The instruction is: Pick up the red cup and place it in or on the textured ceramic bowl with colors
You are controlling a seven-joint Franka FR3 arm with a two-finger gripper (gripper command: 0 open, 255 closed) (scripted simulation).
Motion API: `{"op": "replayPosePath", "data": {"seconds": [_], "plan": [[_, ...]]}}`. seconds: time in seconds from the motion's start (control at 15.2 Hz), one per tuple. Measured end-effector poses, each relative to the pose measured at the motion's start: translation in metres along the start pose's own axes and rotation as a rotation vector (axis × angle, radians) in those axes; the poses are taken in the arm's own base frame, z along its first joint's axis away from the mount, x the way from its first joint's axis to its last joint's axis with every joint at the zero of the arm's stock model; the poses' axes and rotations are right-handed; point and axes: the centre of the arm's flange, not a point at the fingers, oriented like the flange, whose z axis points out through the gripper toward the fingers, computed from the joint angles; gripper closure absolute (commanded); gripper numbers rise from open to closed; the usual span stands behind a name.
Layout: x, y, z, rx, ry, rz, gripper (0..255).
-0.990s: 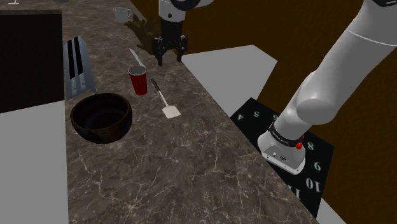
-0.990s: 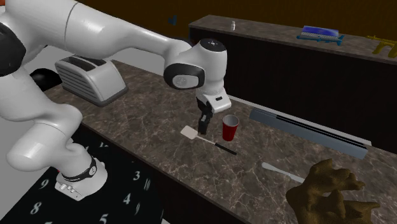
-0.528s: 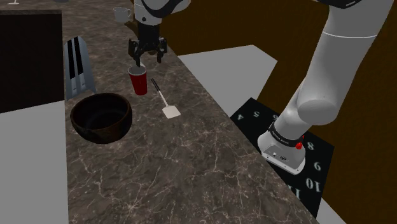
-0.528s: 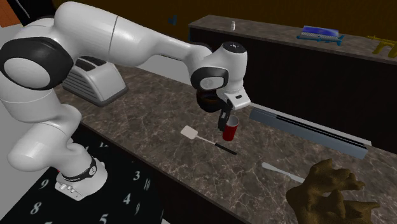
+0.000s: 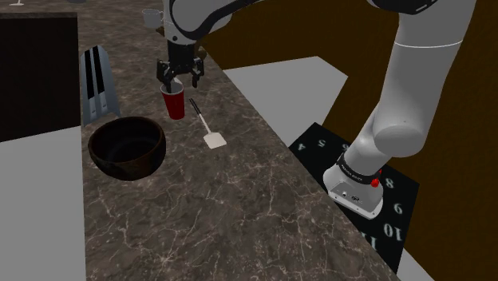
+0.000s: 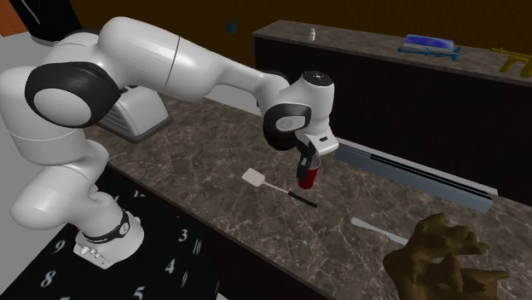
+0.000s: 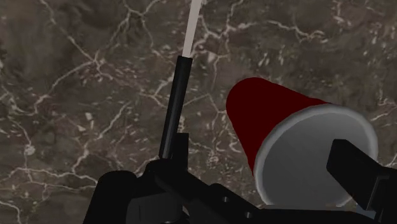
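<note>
The red cup (image 5: 175,104) stands upright on the dark marbled counter (image 5: 239,207), its inside white (image 7: 308,159). My gripper (image 5: 179,77) is low over the cup's rim and open, fingers spread to either side of it. In the wrist view one fingertip (image 7: 354,168) lies over the cup's mouth and the other (image 7: 173,159) is outside its red wall. The second exterior view has the gripper (image 6: 309,160) right on top of the cup (image 6: 309,176). A dark round bowl (image 5: 128,147) sits on the counter, nearer the camera and to the shoulder view's left of the cup.
A white-bladed spatula (image 5: 208,128) with a black handle (image 7: 173,108) lies just beside the cup. A grey toaster (image 5: 100,83) stands behind the bowl and a mug (image 5: 152,16) at the far end. A spoon (image 6: 375,228) and a brown figure (image 6: 443,260) lie along the counter.
The gripper has moved toward the shoulder view's left and come down from beside the cup to its rim. It has stayed open. The cup has not moved.
</note>
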Motion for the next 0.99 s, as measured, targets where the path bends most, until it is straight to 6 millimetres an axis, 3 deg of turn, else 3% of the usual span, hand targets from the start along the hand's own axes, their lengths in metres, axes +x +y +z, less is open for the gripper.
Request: {"op": "replayPosePath", "data": {"seconds": [0.46,0.53,0.99], "plan": [[0.0001,0.0008,0.0074,0.000,0.000,0.000,0],[0.0001,0.0008,0.0074,0.000,0.000,0.000,255],[0.0003,0.0009,0.0069,0.001,0.002,0.000,255]]}}
